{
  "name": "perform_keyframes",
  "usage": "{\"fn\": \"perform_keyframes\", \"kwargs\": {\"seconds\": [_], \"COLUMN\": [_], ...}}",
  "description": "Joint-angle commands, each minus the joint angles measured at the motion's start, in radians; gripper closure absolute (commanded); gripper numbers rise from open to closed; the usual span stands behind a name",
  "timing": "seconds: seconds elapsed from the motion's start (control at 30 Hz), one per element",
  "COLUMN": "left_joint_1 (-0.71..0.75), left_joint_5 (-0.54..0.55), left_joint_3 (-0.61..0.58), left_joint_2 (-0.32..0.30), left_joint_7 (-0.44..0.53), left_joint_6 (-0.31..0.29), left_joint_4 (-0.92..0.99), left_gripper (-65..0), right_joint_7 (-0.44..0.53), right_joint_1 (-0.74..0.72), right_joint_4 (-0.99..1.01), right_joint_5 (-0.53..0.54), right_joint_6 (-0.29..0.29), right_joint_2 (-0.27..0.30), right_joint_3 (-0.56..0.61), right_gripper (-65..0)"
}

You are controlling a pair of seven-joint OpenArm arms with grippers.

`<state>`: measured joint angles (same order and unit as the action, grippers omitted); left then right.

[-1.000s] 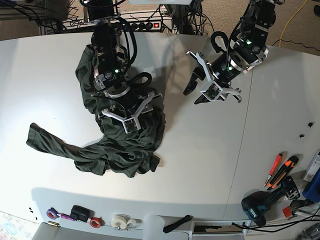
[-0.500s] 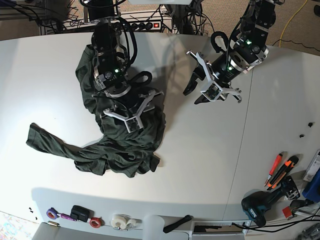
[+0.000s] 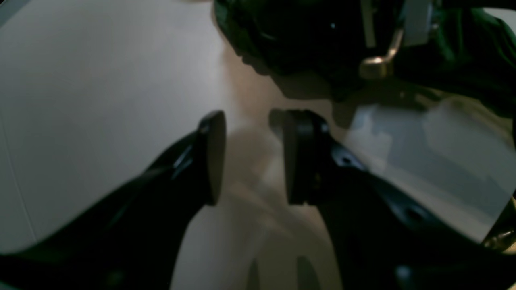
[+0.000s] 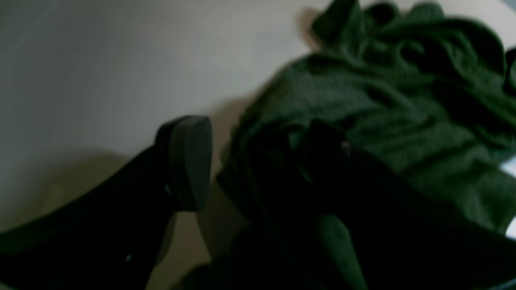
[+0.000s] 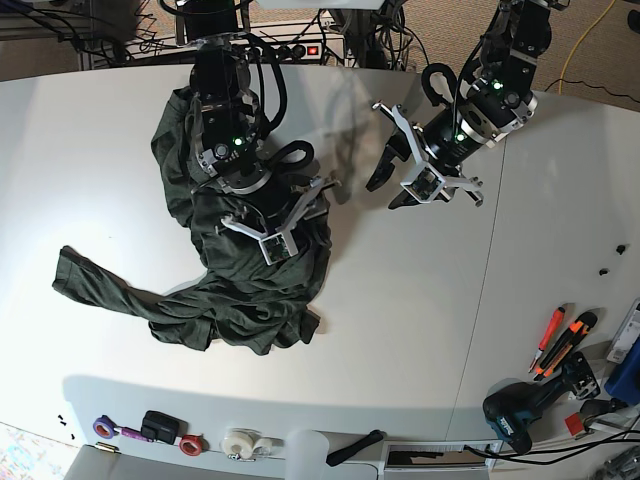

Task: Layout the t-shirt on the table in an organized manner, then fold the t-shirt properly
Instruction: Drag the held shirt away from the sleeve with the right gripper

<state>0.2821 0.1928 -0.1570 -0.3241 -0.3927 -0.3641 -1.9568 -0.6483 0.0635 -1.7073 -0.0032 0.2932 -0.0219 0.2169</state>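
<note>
Crumpled t-shirt [image 5: 235,270] on table [image 5: 400,320]; right gripper [image 5: 290,215] parted over its edge, left gripper [image 5: 385,180] parted, both empty.

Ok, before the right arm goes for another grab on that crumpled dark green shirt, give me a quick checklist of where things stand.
1. Right gripper open: ok, jaws spread in the right wrist view.
2. Right gripper free of cloth: ok, nothing between its fingers.
3. Right gripper over the dark green fabric t-shirt: ok, at its edge.
4. Left gripper open and empty: ok, over the bare white table.
5. T-shirt laid flat: not ok, bunched, one sleeve trailing.
6. Tools at the table edge clear of the shirt: ok.
</note>
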Motion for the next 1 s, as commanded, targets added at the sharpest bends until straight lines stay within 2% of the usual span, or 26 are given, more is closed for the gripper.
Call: {"fn": "perform_keyframes", "kwargs": {"seconds": [0.0,0.13,0.2,0.27,0.37,0.4,0.63,0.73,0.8,0.87,0.97], "left_joint_1": [-0.008,-0.008,-0.008,-0.008,-0.008,-0.008,-0.008,-0.008,-0.008,-0.008,-0.008], "left_joint_5": [0.010,0.010,0.010,0.010,0.010,0.010,0.010,0.010,0.010,0.009,0.007], "left_joint_3": [0.003,0.003,0.003,0.003,0.003,0.003,0.003,0.003,0.003,0.003,0.003], "left_joint_2": [-0.003,-0.003,-0.003,-0.003,-0.003,-0.003,-0.003,-0.003,-0.003,-0.003,-0.003], "left_joint_7": [0.026,0.026,0.026,0.026,0.025,0.026,0.026,0.026,0.025,0.024,0.023], "left_joint_6": [0.000,0.000,0.000,0.000,0.000,0.000,0.000,0.000,0.000,0.000,0.000], "left_joint_4": [-0.019,-0.019,-0.019,-0.019,-0.019,-0.019,-0.019,-0.019,-0.019,-0.019,-0.019], "left_gripper": [-24.7,-24.7,-24.7,-24.7,-24.7,-24.7,-24.7,-24.7,-24.7,-24.7,-24.7], "right_joint_7": [0.018,0.010,0.011,0.010,0.011,0.012,0.013,0.009,-0.003,-0.011,-0.016], "right_joint_1": [-0.016,-0.016,-0.016,-0.016,-0.016,-0.016,-0.016,-0.015,-0.007,0.014,0.071], "right_joint_4": [-0.018,-0.018,-0.018,-0.018,-0.018,-0.018,-0.019,-0.020,-0.028,-0.052,-0.130], "right_joint_5": [-0.017,-0.051,-0.050,-0.050,-0.050,-0.050,-0.050,-0.043,0.000,0.034,0.041], "right_joint_6": [0.002,-0.045,-0.046,-0.043,-0.042,-0.043,-0.034,0.050,0.105,0.142,0.169], "right_joint_2": [-0.003,-0.003,-0.003,-0.003,-0.003,-0.003,-0.003,-0.003,-0.003,-0.003,-0.002], "right_joint_3": [0.000,-0.001,-0.001,-0.001,-0.001,-0.001,-0.001,0.000,0.000,0.000,0.000], "right_gripper": [-37.0,-36.9,-34.8,-24.4,-4.0,-0.1,0.0,0.0,0.0,0.0,0.0]}}
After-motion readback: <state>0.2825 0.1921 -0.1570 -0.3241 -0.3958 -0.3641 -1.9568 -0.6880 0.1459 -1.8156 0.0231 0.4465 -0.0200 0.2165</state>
